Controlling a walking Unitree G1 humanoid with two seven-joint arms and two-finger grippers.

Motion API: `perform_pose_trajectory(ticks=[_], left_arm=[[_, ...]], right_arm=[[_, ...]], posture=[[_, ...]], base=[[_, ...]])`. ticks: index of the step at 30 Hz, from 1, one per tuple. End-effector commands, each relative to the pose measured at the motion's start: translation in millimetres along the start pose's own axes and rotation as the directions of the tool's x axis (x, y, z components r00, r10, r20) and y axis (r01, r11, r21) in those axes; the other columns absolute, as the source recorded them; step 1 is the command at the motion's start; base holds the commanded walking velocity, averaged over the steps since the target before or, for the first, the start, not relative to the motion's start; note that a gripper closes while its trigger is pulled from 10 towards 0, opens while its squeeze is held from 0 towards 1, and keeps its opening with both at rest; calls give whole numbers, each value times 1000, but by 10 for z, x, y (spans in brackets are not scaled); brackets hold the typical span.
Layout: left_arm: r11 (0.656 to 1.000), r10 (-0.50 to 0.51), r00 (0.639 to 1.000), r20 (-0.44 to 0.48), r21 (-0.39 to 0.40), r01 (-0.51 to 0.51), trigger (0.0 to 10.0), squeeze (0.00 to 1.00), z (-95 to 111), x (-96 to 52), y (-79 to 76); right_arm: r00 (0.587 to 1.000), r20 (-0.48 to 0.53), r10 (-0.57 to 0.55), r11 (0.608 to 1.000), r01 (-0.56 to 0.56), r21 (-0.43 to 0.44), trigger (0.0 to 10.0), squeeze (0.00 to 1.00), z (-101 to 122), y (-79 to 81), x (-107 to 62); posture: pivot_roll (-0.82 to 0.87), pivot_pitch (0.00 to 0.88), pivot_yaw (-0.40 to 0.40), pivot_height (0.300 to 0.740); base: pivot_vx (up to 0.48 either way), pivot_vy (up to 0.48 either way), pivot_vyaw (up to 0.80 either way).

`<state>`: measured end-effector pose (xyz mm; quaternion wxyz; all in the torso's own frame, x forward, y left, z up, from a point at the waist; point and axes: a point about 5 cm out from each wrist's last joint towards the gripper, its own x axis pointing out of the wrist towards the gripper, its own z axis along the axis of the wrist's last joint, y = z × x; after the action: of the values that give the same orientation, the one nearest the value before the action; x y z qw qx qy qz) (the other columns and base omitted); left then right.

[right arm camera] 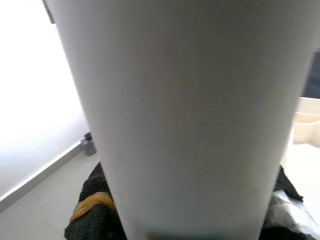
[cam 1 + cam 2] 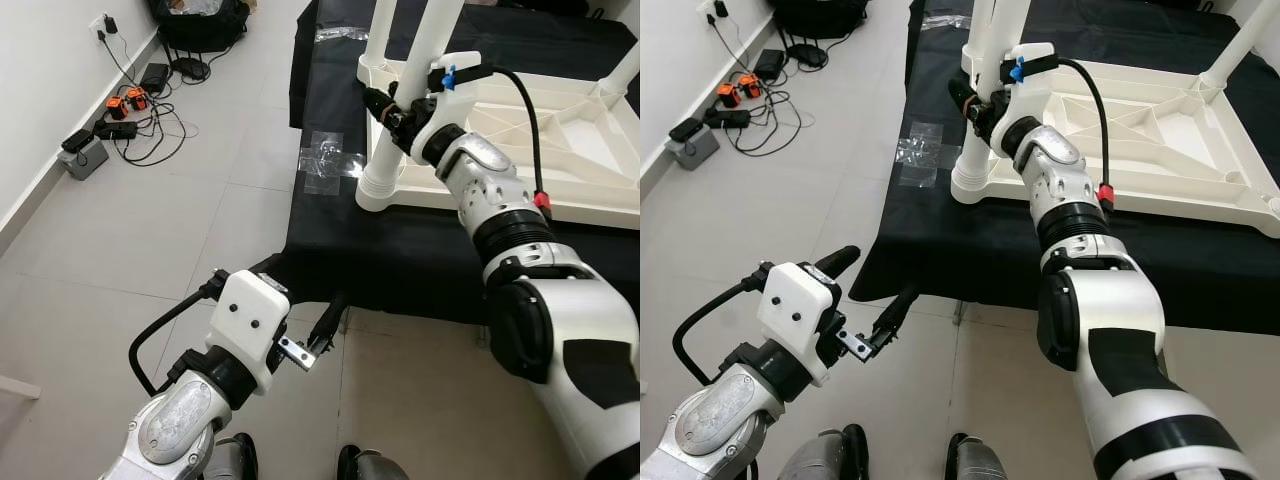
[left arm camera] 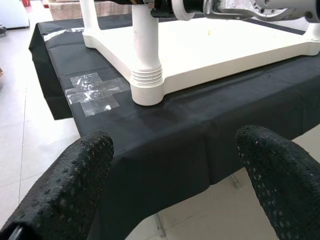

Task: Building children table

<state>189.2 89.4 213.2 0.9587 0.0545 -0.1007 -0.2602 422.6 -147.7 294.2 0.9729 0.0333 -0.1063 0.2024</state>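
Note:
A white children's table top [image 2: 560, 130] lies upside down on a black cloth [image 2: 400, 250]. White legs stand up from its corners. My right gripper [image 2: 386, 108] reaches across to the near-left corner leg [image 2: 384, 165] and is shut on it a little above the ribbed base. That leg [image 1: 180, 115] looms very close in the right wrist view. My left gripper [image 2: 868, 288] hangs low before the cloth's front edge. It is open, its fingers [image 3: 65, 185] wide apart with nothing between them, and it points toward the same leg [image 3: 146, 45].
A patch of clear tape [image 2: 325, 160] sits on the cloth's left edge. Chargers and cables [image 2: 125, 110] lie on the tiled floor by the left wall, with a black bag [image 2: 200, 20] behind them. My feet [image 2: 350, 465] stand at the cloth's front.

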Motion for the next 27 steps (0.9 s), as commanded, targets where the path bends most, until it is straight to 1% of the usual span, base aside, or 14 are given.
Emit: perform_pose_trajectory(ticks=[1, 3, 4, 5, 7, 8, 10, 17, 18, 20, 21, 23, 24, 27], left_arm=[[1000, -4, 1000, -10, -5, 4, 10000, 0, -20, -3, -28], [1000, -5, 1000, -9, -5, 5, 10000, 0, -20, -2, -31], [1000, -5, 1000, -9, -5, 5, 10000, 0, -20, -2, -31], [1000, -6, 1000, -9, -5, 6, 10000, 0, -20, -1, -32], [1000, -6, 1000, -9, -5, 6, 10000, 0, -20, -1, -32], [1000, -7, 1000, -9, -4, 7, 10000, 0, -21, -2, -36], [1000, -8, 1000, -9, -5, 8, 10000, 0, -22, -1, -43], [1000, -10, 1000, -8, -9, 10, 10000, 0, -29, 1, -60], [1000, -11, 1000, -8, -10, 11, 10000, 0, -30, 1, -64], [1000, -11, 1000, -8, -10, 11, 10000, 0, -30, 1, -64], [1000, -11, 1000, -10, -11, 11, 10000, 0, -34, -3, -62], [1000, -11, 1000, -10, -11, 11, 10000, 0, -34, -3, -62], [1000, -10, 1000, -12, -10, 10, 10000, 0, -38, -5, -58], [1000, -12, 1000, -14, -11, 12, 10000, 0, -47, -1, -62]], right_arm=[[978, -81, -190, 982, 188, -28, 0, 0, -210, -116, -68], [914, -85, -396, 918, 392, -65, 0, 0, -259, -247, -138], [914, -85, -396, 918, 392, -65, 0, 0, -259, -247, -138], [835, -81, -543, 839, 537, -85, 0, 0, -289, -340, -206], [835, -81, -543, 839, 537, -85, 0, 0, -289, -340, -206], [742, -55, -668, 744, 664, -81, 0, 0, -290, -398, -274], [650, -12, -759, 650, 758, -55, 0, 0, -247, -349, -301], [640, -13, -769, 640, 768, -13, 0, 0, -264, -67, -209], [658, -14, -753, 658, 753, -7, 4118, 0, -275, 4, -178], [658, -14, -753, 658, 753, -7, 4118, 0, -275, 4, -178], [709, 8, -705, 709, 705, 4, 10000, 0, -271, 138, -118], [709, 8, -705, 709, 705, 4, 10000, 0, -271, 138, -118], [724, 37, -689, 724, 690, 7, 10000, 1000, -249, 203, -100], [728, 78, -681, 731, 682, 12, 10000, 1000, -191, 293, -89]], posture=[[106, 224, -84, 740], [106, 220, -84, 740], [106, 220, -84, 740], [106, 220, -84, 740], [106, 220, -84, 740], [107, 213, -86, 740], [107, 213, -86, 740], [104, 205, -88, 740], [105, 204, -89, 740], [105, 204, -89, 740], [106, 202, -91, 740], [106, 202, -91, 740], [106, 202, -90, 740], [102, 201, -89, 740]], base=[[0, 0, 0], [0, 0, 0], [0, 0, 0], [0, 0, 0], [0, 0, 0], [0, 0, 0], [0, 0, 0], [0, 0, 0], [0, 0, 0], [0, 0, 0], [0, 0, 0], [0, 0, 0], [0, 0, 0], [0, 0, 0]])
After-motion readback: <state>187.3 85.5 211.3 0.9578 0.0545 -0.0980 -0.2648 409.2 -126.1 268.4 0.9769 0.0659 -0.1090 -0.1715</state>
